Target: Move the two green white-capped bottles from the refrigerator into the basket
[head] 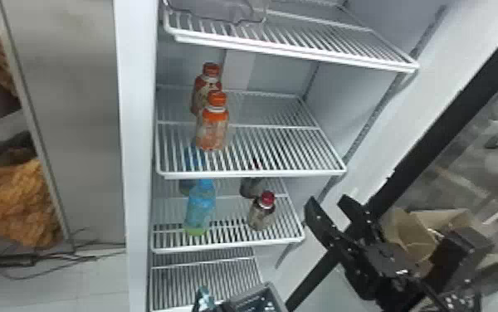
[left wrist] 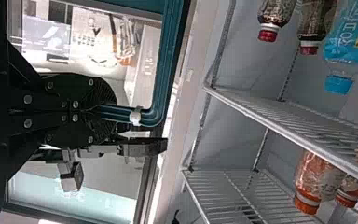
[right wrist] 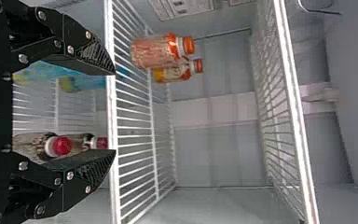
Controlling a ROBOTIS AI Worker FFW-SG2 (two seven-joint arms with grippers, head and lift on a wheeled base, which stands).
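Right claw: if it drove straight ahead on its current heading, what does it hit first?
Probably the white front bar of the shelf under the orange-capped bottles; it crosses the open claw's line. Depth is unclear, so it might pass just below.

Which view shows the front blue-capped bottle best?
The head view: the front blue-capped bottle shows from cap to green base. In the left wrist view, what seems the same bottle is cut off by the edge, base missing. In the right wrist view, the right pincer hides part of it.
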